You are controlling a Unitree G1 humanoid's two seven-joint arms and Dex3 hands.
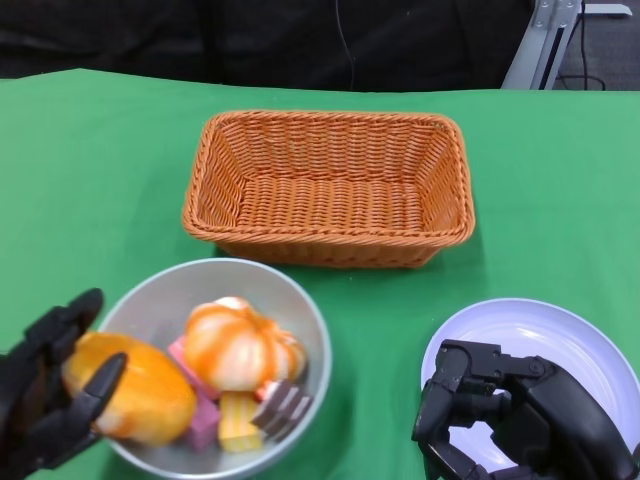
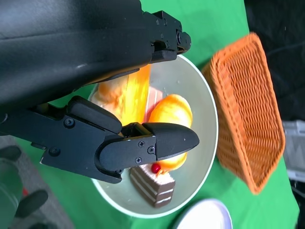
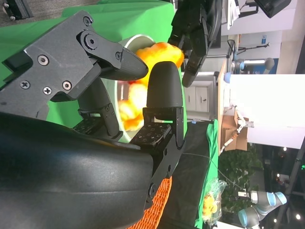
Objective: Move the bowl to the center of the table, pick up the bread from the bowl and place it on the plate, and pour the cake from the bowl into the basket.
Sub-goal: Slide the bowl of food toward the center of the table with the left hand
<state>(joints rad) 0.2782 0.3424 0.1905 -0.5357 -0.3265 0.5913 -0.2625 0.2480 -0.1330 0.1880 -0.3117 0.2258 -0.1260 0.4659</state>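
Observation:
A silver bowl stands at the front left of the green table. In it lie a round orange-and-white bread, a pink cake, a yellow cake and a layered chocolate cake. My left hand is open around an orange bread over the bowl's near-left rim. The left wrist view shows that bread between the fingers, in the bowl. My right hand hovers over the white plate at the front right, fingers closed and holding nothing.
A brown wicker basket stands empty behind the bowl, mid-table. Green cloth shows between the bowl and the plate. Beyond the table's far edge the background is dark.

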